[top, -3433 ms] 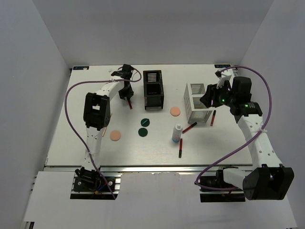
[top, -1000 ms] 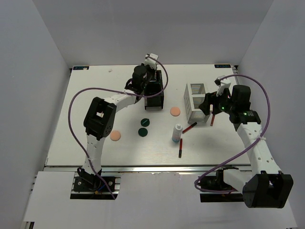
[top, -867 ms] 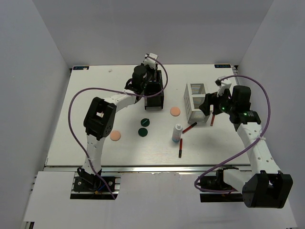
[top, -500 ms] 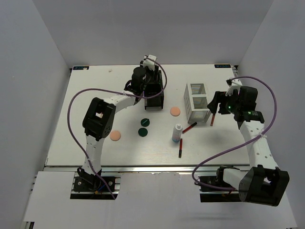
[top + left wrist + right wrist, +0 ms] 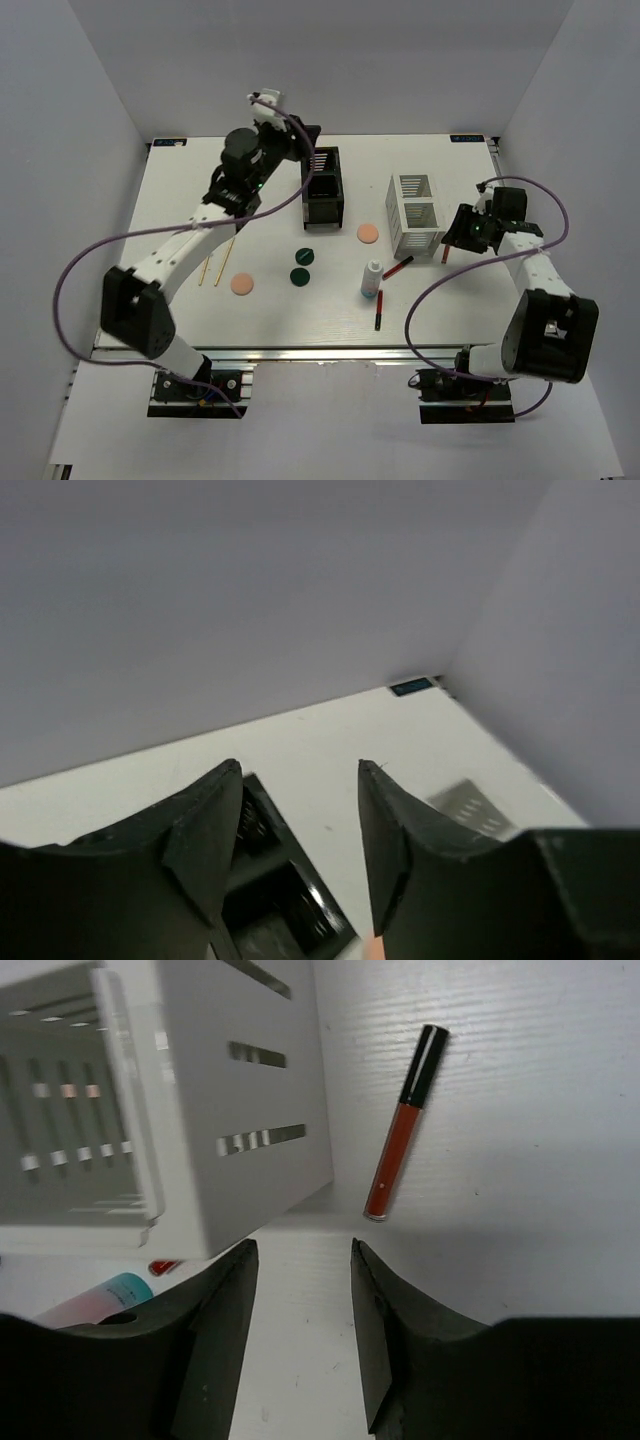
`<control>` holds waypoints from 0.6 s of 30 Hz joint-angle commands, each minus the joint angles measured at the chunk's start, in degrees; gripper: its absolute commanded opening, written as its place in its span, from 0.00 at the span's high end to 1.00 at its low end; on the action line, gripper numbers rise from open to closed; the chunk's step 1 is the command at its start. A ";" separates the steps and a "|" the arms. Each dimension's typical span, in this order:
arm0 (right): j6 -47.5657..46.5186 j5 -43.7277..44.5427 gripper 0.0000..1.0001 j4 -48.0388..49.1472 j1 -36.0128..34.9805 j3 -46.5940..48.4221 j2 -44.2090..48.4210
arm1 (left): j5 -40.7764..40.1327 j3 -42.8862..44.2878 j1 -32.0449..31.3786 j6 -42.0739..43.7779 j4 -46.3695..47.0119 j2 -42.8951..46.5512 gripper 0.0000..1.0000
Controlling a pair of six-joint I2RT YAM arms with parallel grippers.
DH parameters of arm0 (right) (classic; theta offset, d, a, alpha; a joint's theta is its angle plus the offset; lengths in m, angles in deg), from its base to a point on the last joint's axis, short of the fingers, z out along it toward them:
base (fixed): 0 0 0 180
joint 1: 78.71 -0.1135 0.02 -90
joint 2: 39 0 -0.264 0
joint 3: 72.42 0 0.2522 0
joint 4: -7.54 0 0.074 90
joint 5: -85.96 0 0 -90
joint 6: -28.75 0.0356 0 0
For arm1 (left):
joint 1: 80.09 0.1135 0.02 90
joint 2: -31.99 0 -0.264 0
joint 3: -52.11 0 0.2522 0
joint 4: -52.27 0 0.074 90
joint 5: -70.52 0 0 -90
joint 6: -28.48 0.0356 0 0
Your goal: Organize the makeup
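My left gripper [image 5: 298, 140] is open and empty, raised above the back left of the black organizer [image 5: 322, 187], which shows below its fingers in the left wrist view [image 5: 280, 900]. My right gripper [image 5: 458, 230] is open and empty, low beside the white organizer [image 5: 416, 213]. A dark red tube [image 5: 400, 1140] lies just ahead of it [image 5: 446, 246]. On the table lie two more red tubes [image 5: 398, 267] [image 5: 379, 313], a white bottle [image 5: 373, 278], two peach puffs [image 5: 368, 233] [image 5: 241, 284], two green discs [image 5: 306, 256] [image 5: 299, 276] and two tan sticks [image 5: 205, 265].
White walls close in the table on three sides. The white organizer's slotted wall [image 5: 200, 1110] stands close to the left of my right fingers. The right arm's purple cable [image 5: 440, 290] loops over the table's front right.
My left gripper has risen high above the back left of the black organizer; the red tube it carried no longer shows. My right gripper has moved right, beside the white organizer.
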 commanded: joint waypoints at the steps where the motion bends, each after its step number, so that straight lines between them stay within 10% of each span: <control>1: 2.94 3.22 0.52 3.89 0.06 -0.18 -3.63 | 6.86 -8.22 0.28 -7.94 -5.46 9.58 0.36; 8: 4.79 12.44 0.53 5.31 0.14 5.70 -16.01 | 4.15 -29.57 0.28 -17.08 -5.28 26.81 0.31; 18: 4.35 15.61 0.53 10.31 -1.00 9.40 -23.68 | 0.10 -37.68 0.28 -21.22 -11.52 36.93 0.30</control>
